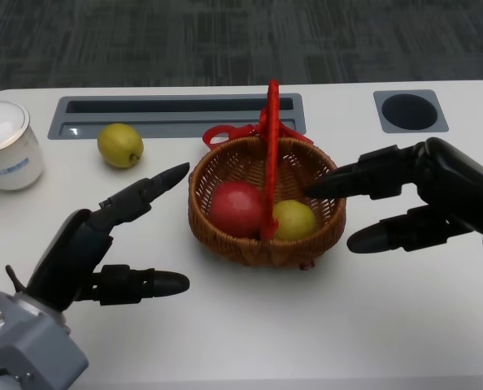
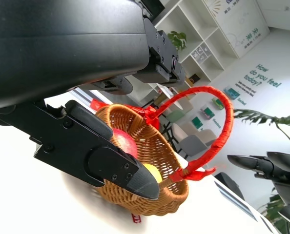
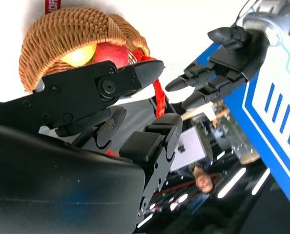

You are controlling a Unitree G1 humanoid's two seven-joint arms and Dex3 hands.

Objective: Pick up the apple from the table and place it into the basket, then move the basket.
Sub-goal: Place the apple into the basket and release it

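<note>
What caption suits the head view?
Both open hands, left and right, flank the basket holding the apple.

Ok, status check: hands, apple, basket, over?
Left hand open, right hand open, flanking the basket. Apple inside, beside a yellow fruit. Basket not gripped yet. Nothing blocking.
</note>
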